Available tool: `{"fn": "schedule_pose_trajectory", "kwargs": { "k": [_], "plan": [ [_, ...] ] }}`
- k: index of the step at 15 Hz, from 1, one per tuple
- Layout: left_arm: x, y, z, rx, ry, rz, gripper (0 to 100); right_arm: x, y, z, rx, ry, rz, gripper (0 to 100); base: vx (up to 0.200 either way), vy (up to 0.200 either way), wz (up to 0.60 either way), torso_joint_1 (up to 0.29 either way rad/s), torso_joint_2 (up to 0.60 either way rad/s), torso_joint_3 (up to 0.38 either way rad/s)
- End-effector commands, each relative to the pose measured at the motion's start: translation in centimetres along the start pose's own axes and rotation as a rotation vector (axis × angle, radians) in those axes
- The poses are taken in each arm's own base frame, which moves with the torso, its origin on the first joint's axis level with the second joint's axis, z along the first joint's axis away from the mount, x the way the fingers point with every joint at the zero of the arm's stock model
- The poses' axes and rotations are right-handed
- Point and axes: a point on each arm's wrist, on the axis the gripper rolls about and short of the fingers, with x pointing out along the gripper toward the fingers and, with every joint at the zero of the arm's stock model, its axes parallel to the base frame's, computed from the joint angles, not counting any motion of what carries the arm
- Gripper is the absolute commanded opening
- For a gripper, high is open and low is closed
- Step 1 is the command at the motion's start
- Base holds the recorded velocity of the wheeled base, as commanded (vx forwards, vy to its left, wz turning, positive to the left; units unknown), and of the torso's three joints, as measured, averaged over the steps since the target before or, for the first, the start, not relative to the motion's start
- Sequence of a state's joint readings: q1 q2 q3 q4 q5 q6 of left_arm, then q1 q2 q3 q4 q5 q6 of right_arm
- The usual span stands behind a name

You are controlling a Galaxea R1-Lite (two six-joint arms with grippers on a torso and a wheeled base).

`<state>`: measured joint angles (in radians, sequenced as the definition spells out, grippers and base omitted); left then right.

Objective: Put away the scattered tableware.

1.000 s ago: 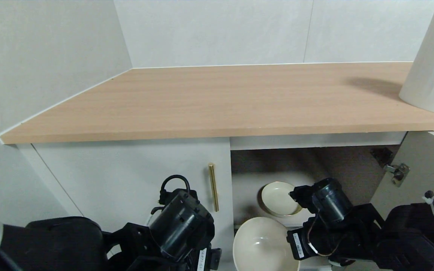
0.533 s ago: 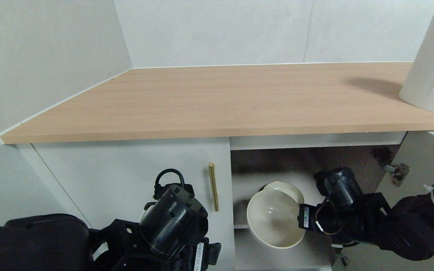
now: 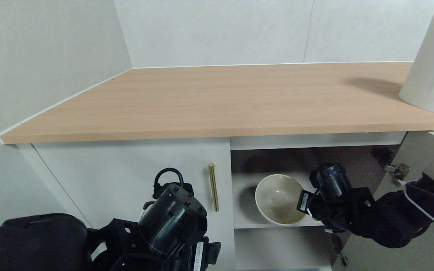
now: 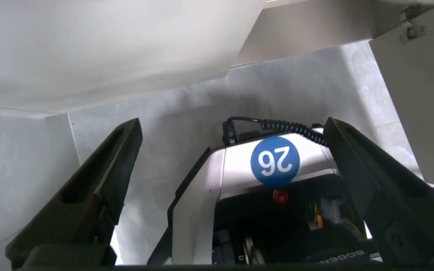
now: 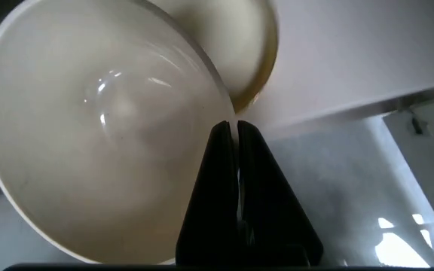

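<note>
Inside the open right half of the cabinet, over the upper shelf (image 3: pixel 244 220), the cream bowl (image 3: pixel 277 199) is now well in. I can't tell whether it has touched down. A second ago my right tool (image 3: pixel 304 202) held it nearer, outside the shelf edge, and has since carried it in. I judge the placing nearly done, with release next. From the head camera the bowl covers what lies behind it. The right wrist camera picks up a smaller dish (image 5: pixel 251 45) just beyond the bowl, and that tool's fingers clamped on the bowl's rim. My left tool (image 4: pixel 232 132) hangs spread apart and empty.
</note>
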<state>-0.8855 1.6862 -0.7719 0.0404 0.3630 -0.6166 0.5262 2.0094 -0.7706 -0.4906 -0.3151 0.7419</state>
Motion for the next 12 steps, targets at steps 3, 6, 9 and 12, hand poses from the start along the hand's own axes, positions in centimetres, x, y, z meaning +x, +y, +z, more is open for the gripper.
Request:
{"fn": "schedule_pose_trajectory", "kwargs": {
  "k": [3, 6, 9, 12],
  "plan": [
    [0.1, 0.0, 0.0, 0.001, 0.003, 0.003, 100, 1.7, 0.3, 0.0, 0.014, -0.005, -0.024, 0, 0.000, 0.000, 0.00, 0.000, 0.00, 0.000],
    [0.3, 0.0, -0.1, 0.003, 0.007, 0.006, 100, 3.2, -0.3, 0.7, 0.035, -0.040, -0.078, 0, 0.000, 0.000, 0.00, 0.000, 0.00, 0.000],
    [0.3, 0.0, -0.1, 0.003, 0.007, 0.006, 100, 4.0, -0.6, 1.4, 0.098, -0.061, -0.093, 0, 0.000, 0.000, 0.00, 0.000, 0.00, 0.000],
    [0.3, 0.0, -0.1, 0.003, 0.007, 0.006, 100, 4.6, -1.0, 1.7, 0.111, -0.064, -0.108, 0, 0.000, 0.000, 0.00, 0.000, 0.00, 0.000]
  ]
}}
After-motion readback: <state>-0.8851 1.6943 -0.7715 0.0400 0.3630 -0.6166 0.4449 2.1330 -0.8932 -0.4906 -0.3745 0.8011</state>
